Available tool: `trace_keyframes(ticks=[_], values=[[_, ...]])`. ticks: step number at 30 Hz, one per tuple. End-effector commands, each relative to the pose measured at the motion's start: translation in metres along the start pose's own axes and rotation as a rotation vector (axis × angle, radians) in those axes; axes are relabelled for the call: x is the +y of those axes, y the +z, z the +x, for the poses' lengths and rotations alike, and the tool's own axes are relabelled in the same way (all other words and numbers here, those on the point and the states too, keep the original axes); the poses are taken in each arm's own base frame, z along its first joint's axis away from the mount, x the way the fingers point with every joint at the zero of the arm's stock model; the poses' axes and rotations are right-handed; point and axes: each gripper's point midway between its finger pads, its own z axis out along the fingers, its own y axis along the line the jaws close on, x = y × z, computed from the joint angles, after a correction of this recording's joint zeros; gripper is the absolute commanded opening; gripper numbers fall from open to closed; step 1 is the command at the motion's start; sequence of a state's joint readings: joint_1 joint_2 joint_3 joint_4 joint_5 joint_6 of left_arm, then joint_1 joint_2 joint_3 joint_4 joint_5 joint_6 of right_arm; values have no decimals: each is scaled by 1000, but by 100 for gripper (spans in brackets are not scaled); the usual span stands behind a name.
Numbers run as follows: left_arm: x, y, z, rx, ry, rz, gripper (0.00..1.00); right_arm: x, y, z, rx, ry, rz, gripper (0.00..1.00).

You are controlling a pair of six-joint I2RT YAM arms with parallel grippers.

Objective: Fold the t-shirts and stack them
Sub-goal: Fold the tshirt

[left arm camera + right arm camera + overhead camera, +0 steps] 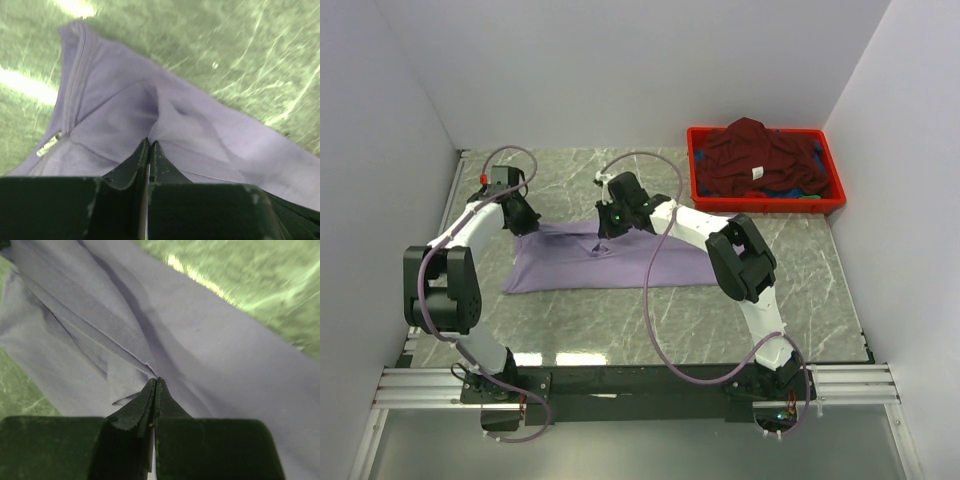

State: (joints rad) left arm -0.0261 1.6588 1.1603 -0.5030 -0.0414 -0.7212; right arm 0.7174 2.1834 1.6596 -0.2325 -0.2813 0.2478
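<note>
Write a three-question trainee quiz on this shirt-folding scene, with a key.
1. True or false: the maroon shirt lies in the crate.
2. The left claw and right claw are each shut on: A) the lavender shirt; B) the maroon shirt; C) nothing.
3. Fill in: the lavender shirt lies spread on the ___.

Key: 1 true. 2 A. 3 table.
</note>
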Motion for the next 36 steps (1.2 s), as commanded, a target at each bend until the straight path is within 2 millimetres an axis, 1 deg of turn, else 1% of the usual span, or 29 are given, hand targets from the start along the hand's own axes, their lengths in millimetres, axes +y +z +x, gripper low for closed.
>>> trace_keyframes(ticks=[1,3,6,10,14,15,17,19,20,21,22,23,26,28,29,35,36], values=[[-8,0,-15,-16,6,18,2,-2,-9,-34,-62,-105,64,0],[-11,0,-18,-15,5,29,2,-9,-8,-35,-58,-121,100,0],[-12,4,-18,-6,1,28,2,-15,-10,-41,-68,-145,136,0],[-13,9,-22,-4,-10,28,2,-17,-15,-50,-76,-184,168,0],[-15,12,-24,2,-13,25,2,-17,-16,-49,-58,-232,201,0],[-14,12,-24,3,-13,22,2,-14,-15,-45,-47,-250,202,0],[-13,12,-23,5,-13,20,2,-12,-17,-44,-44,-262,212,0],[-14,9,-23,4,-10,23,2,-5,-16,-38,-28,-281,211,0],[-4,9,-27,0,-30,10,2,-4,-18,-38,-31,-287,222,0],[-3,9,-27,-2,-32,8,2,-2,-19,-38,-30,-290,227,0],[-3,8,-25,7,-32,16,2,6,-20,-34,-26,-299,218,0],[-1,8,-22,14,-37,15,2,4,-22,-36,-31,-304,245,0],[2,8,-19,23,-38,17,2,11,-24,-33,-25,-316,257,0],[4,7,-17,31,-39,15,2,11,-27,-33,-24,-323,279,0],[6,7,-17,31,-40,15,2,16,-28,-32,-24,-329,280,0],[10,3,-17,26,-40,16,2,17,-32,-28,-14,-384,330,0],[11,4,-16,30,-42,14,2,20,-33,-27,-12,-400,333,0]])
